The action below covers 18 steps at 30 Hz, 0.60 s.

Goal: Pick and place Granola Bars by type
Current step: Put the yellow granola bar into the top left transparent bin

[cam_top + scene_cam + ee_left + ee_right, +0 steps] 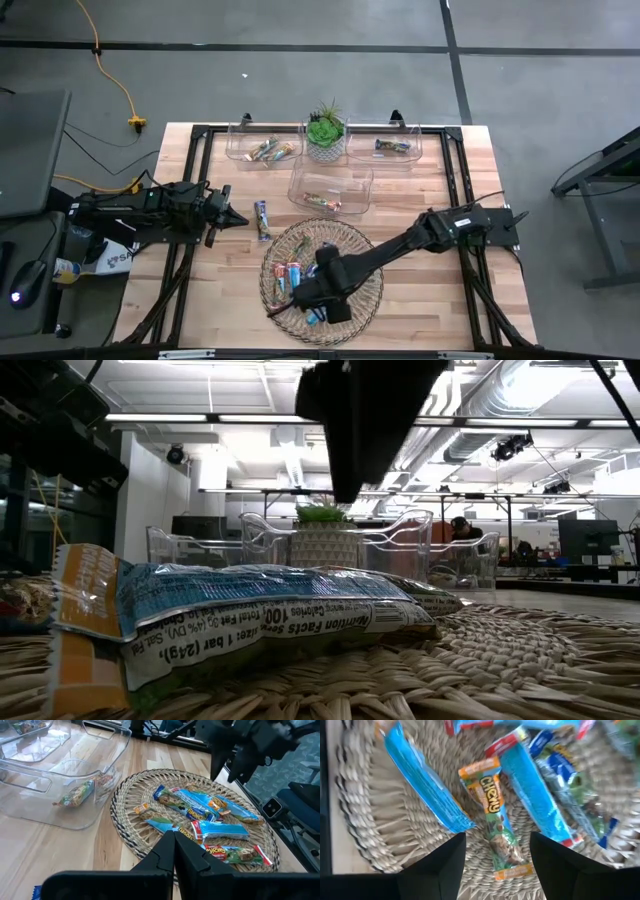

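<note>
Several granola bars (300, 272) in blue, orange-red and green wrappers lie flat on the round wicker tray (368, 262). My right gripper (497, 865) hangs open above the tray, pointing down. Its fingers stand on either side of an orange-and-green "Chewy" bar (492, 815) without touching it. Blue bars (425, 785) lie beside that one. In the low view a blue-and-white bar (250, 610) fills the foreground under the dark right gripper (370, 420). My left gripper (175, 855) waits shut at the table's left (235, 218).
Three clear bins stand toward the far side, each with bars inside: far left (265, 148), far right (385, 148) and middle (330, 190). A potted plant (325, 130) sits between the far two. One loose bar (262, 218) lies on the table beside my left gripper.
</note>
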### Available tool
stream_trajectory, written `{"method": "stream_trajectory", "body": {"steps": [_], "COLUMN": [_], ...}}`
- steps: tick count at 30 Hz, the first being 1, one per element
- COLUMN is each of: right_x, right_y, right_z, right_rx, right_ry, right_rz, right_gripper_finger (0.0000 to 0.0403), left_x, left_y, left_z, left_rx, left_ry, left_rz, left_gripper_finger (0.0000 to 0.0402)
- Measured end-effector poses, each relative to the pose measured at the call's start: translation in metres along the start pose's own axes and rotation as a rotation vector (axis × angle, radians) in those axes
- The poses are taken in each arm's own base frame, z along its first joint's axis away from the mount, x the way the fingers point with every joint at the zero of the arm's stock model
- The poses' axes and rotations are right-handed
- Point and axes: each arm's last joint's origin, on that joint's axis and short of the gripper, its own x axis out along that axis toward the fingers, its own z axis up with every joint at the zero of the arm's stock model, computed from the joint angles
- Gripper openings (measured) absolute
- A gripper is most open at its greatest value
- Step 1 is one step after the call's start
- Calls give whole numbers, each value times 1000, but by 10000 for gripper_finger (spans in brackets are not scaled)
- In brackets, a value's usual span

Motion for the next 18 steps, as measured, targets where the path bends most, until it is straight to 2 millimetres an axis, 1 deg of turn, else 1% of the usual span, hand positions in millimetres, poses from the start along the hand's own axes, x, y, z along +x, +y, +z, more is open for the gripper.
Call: {"method": "stream_trajectory", "body": {"steps": [8, 13, 18], "right_x": [19, 28, 30], "right_y": [-2, -3, -6], "right_z": [1, 0, -1], "right_rx": [-7, 1, 37], "right_ry": [56, 87, 96], "right_rz": [-26, -75, -96], "right_gripper_finger": [205, 205, 205], "left_x": [0, 0, 0], "left_y": [0, 0, 0], "left_z": [0, 0, 0], "left_rx": [0, 0, 0], "left_ry": [0, 0, 1], "left_rz": [0, -1, -3], "left_gripper_finger": [1, 1, 1]}}
